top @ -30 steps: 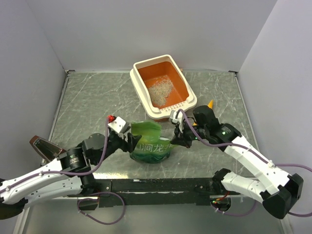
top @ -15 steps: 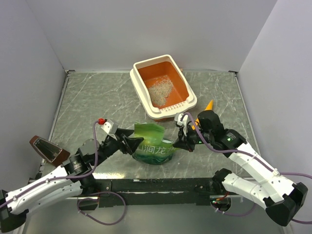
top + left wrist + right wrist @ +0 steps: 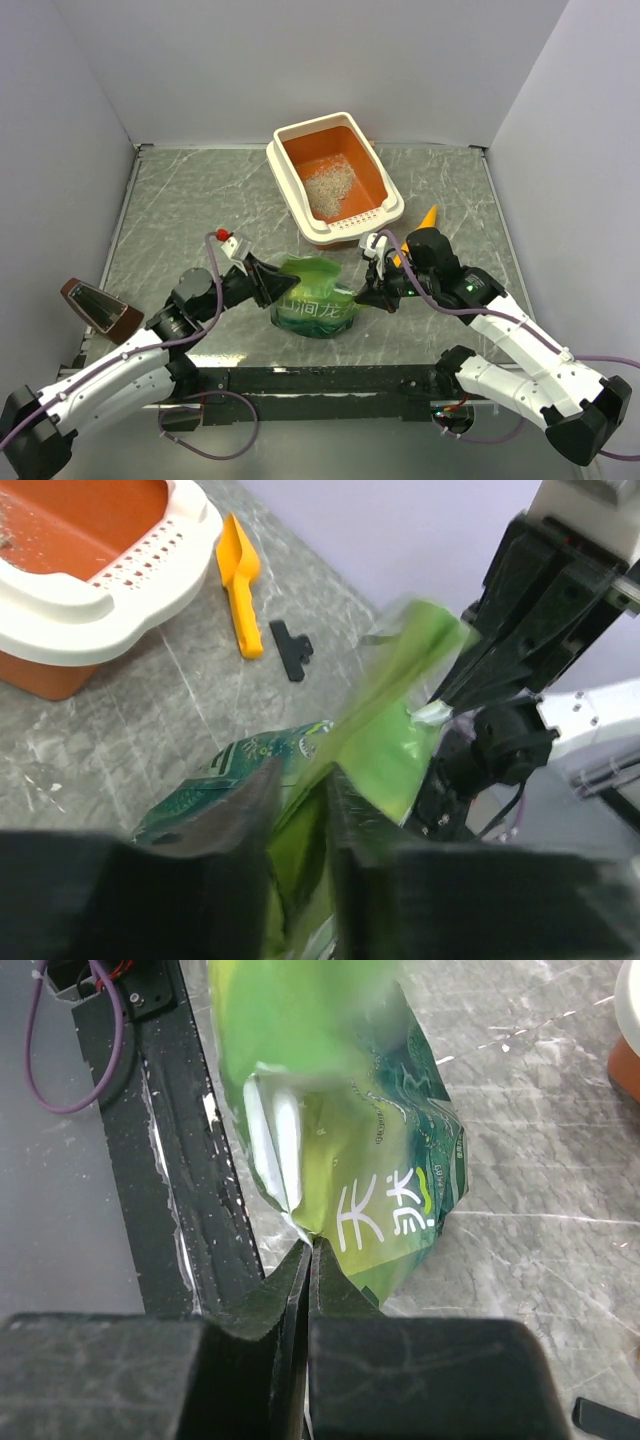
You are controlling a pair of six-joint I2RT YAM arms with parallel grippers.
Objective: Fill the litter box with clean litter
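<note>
The litter box (image 3: 285, 185) stands at the far middle of the table (image 3: 180, 210), with a small pile of clean litter (image 3: 328, 186) on its orange floor. Nearer the arms, the green bag (image 3: 318, 306) sits between both tools. The right tool (image 3: 305, 1260) is pinched tight on a corner of the bag. The left tool (image 3: 300, 815) stands narrow astride the bag's upper edge, though blur hides whether it truly grips. An orange scoop (image 3: 238, 575) lies just beside the box.
</note>
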